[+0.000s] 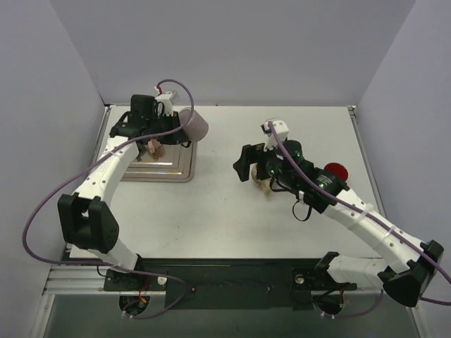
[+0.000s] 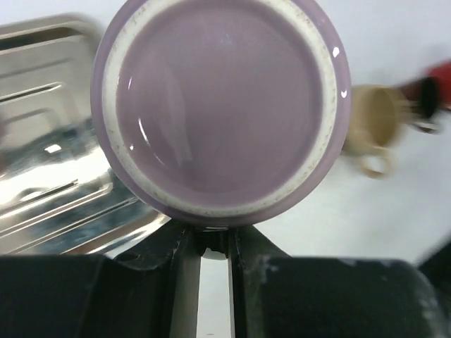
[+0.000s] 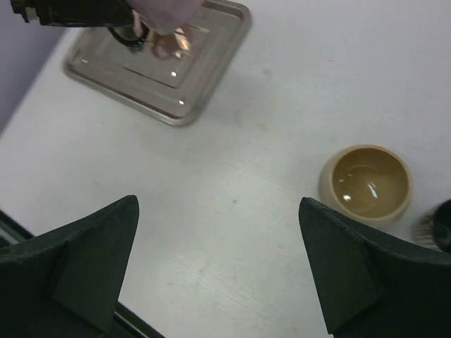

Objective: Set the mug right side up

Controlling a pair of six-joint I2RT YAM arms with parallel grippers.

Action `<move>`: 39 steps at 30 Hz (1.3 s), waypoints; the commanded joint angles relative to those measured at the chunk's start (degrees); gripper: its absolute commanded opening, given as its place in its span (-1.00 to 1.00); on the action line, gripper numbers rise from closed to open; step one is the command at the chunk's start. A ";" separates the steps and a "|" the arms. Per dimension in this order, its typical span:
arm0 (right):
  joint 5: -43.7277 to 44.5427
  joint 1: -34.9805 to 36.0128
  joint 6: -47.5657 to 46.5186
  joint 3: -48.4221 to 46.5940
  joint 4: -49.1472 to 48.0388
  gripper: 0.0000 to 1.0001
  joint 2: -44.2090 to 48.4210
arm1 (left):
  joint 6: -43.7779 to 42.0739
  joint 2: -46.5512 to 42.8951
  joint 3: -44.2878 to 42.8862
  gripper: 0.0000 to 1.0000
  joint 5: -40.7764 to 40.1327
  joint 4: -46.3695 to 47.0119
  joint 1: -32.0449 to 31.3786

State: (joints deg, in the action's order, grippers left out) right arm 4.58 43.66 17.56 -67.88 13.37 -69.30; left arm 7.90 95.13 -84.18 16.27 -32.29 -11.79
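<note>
Left hand [image 1: 181, 129]: clenched on the mug [image 1: 195, 124]. In its wrist view the fingers [image 2: 184, 264] stand nearly together at the mug's lower edge. I cannot tell whether they pinch the handle or the wall.

The mug is held off the tabletop [image 1: 232, 218], above the far right corner of the metal tray [image 1: 169, 174]. Its base faces straight back at the wrist camera, so its long axis runs directly out from the hand, mouth pointing away. From above it reads as tipped on its side, neither upright nor fully inverted.

My judgement: the coming move is a handover, the right hand closing on the mug as the left opens.

Right hand [image 1: 246, 165]: released, fingers wide apart, well clear of the mug and poised over a tan cup [image 3: 366, 184]. Both arms are to act.
</note>
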 commanded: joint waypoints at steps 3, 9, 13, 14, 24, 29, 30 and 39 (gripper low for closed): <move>-9.24 1.08 13.37 12.75 -36.43 0.84 11.98 | 10.11 -11.10 -5.47 -1.00 34.77 0.92 -2.97; -7.04 2.13 19.87 14.53 -51.24 0.70 9.19 | 17.58 -16.03 -2.40 -1.00 41.81 8.38 -8.50; -8.88 2.22 21.11 12.17 -53.71 0.39 7.25 | 18.55 -16.82 -0.99 -1.00 43.66 9.09 -11.85; -8.89 2.22 21.37 11.63 -52.66 0.33 6.81 | 19.86 -17.08 0.41 -1.00 44.28 10.40 -12.72; -2.13 2.22 12.25 3.56 -27.17 -1.00 9.44 | 2.32 -15.07 -3.16 0.75 28.19 -5.21 -10.72; 0.17 2.22 6.87 -2.17 1.61 -1.00 7.43 | -10.16 -17.34 3.38 0.77 -1.13 -5.87 -5.36; -0.18 2.31 6.61 -2.52 4.19 -1.00 5.86 | -10.97 -17.52 4.45 0.77 -6.90 -4.81 -4.65; -3.35 5.47 4.94 4.05 19.33 -1.00 -5.75 | -12.65 -8.92 8.69 0.82 -18.55 3.02 3.88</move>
State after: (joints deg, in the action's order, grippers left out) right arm 1.89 48.42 24.23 -66.81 25.85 -71.79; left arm -2.28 82.76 -75.31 5.13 -34.46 -10.28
